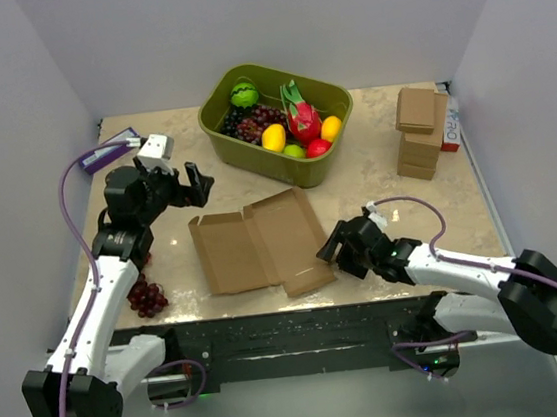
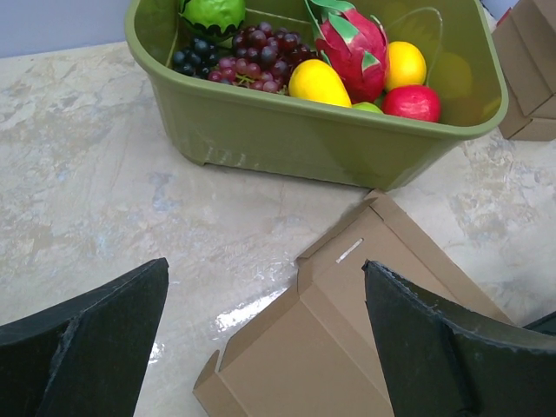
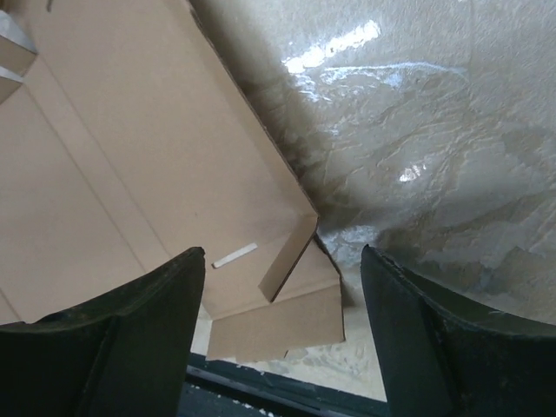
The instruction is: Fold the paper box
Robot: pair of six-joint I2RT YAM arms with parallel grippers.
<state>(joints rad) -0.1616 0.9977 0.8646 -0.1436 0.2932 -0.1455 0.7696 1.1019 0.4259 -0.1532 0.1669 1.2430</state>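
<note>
The paper box [image 1: 258, 243] lies flat and unfolded on the table's near middle, a wide brown sheet with creased panels and flaps. It also shows in the left wrist view [image 2: 347, 347] and in the right wrist view [image 3: 130, 174]. My left gripper [image 1: 183, 185] is open and empty, above the table just beyond the sheet's far left corner. My right gripper [image 1: 336, 250] is open and empty at the sheet's near right corner, where a small side flap [image 3: 291, 256] stands up between the jaws.
A green bin [image 1: 276, 121] of toy fruit stands behind the sheet. A stack of smaller cardboard boxes [image 1: 421, 132] stands at the far right. A bunch of dark grapes [image 1: 148, 297] lies by the left arm. A purple packet [image 1: 111, 150] lies at the far left.
</note>
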